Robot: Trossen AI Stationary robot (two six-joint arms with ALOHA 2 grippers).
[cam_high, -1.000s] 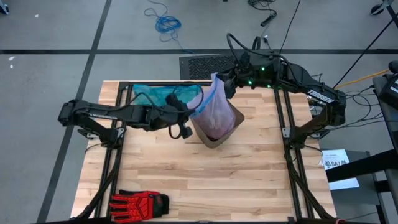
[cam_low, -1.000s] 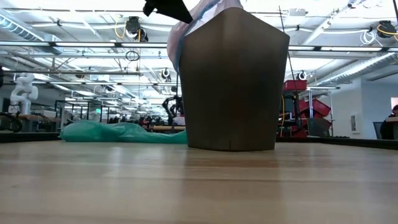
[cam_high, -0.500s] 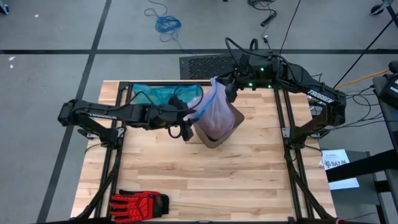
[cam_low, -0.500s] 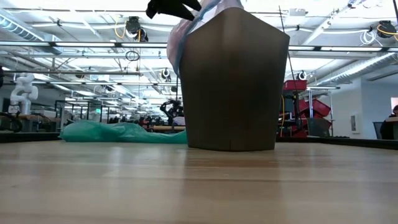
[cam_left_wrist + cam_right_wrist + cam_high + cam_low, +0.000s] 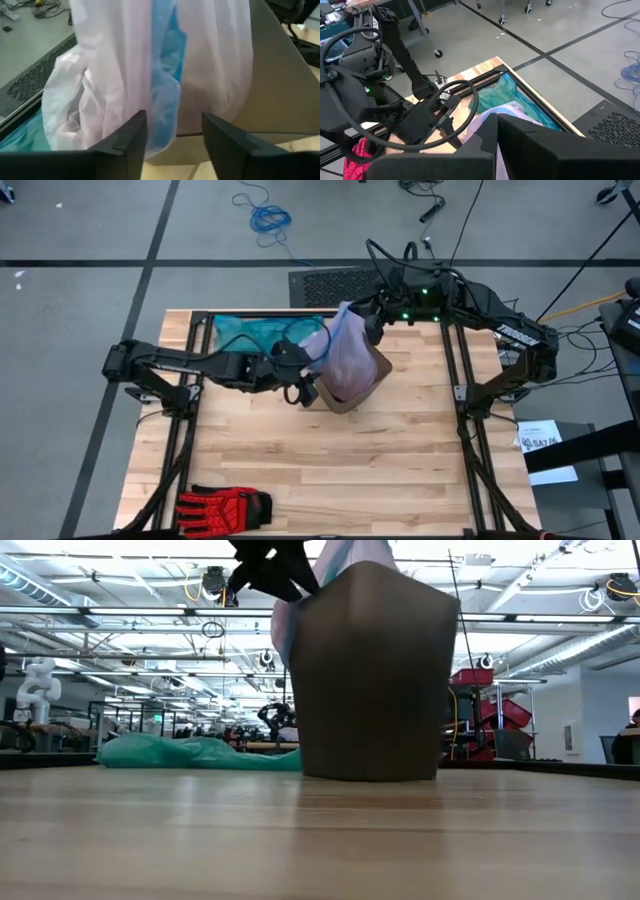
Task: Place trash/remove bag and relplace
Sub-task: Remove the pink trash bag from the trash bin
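Left pincer [image 5: 172, 132] spread open before thin, crinkled translucent pink bag [image 5: 120, 65]; right pincer [image 5: 372, 323] clamped on bag.

High view: straight down over the whole table [image 5: 330, 470]. Low view: level at tabletop height, close before the bin [image 5: 370, 680]. Left wrist view: hard against the bag [image 5: 115, 75]. Right wrist view: above it, facing the left arm.

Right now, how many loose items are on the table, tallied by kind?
Plastic bags: 2, the pink-lavender bag and a teal bag
Bins: 1, the brown bin
Gloves: 1, a red glove
Total: 4
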